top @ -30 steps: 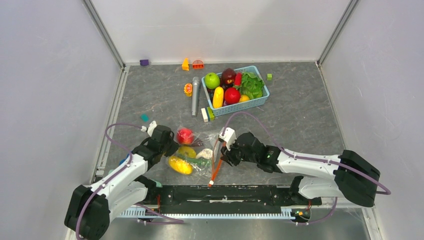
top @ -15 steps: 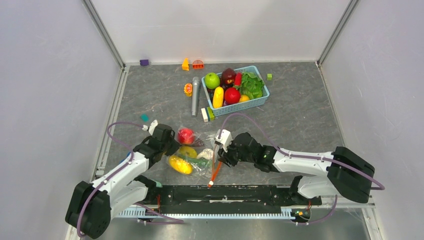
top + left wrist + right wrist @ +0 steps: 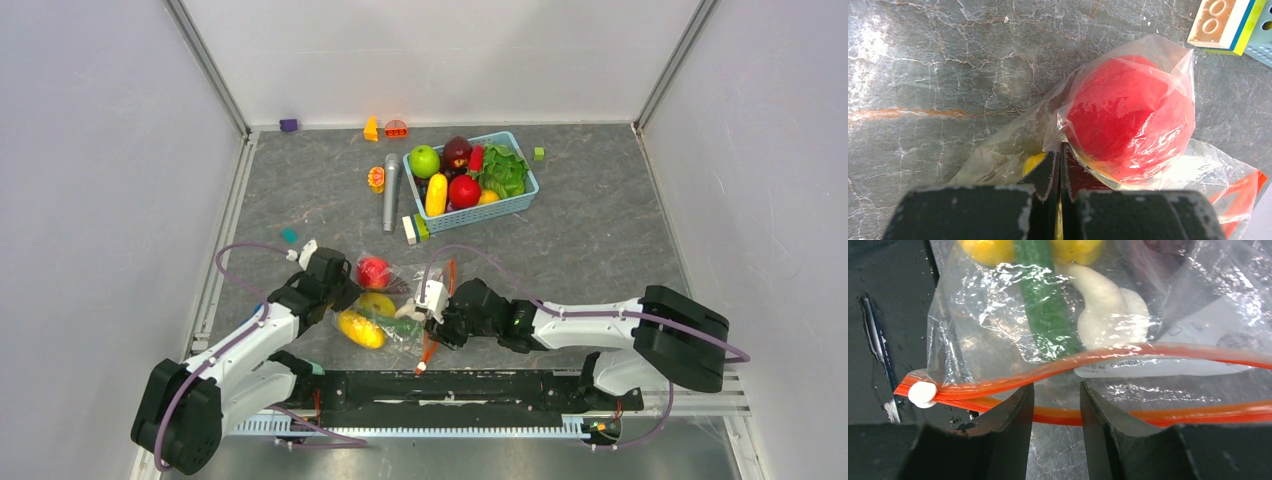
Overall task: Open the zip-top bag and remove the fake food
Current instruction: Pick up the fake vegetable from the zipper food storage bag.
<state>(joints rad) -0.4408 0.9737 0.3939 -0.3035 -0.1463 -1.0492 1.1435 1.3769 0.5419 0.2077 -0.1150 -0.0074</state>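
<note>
Opening is proceeding: left claw (image 3: 1060,156) is clamping the zip-top bag (image 3: 1013,145); right claw (image 3: 1056,401), jaws apart, is straddling its orange zip strip (image 3: 1128,352), likely needing to pinch one lip next.

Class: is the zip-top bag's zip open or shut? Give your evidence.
Open. In the right wrist view the two orange zip strips of the zip-top bag stand apart, meeting only at the white slider.

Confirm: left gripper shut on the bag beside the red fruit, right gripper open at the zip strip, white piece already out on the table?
No. The white piece is inside the bag, behind the plastic, as the right wrist view shows. The rest holds: left gripper shut on the bag beside the red fruit, right gripper open at the zip strip.
</note>
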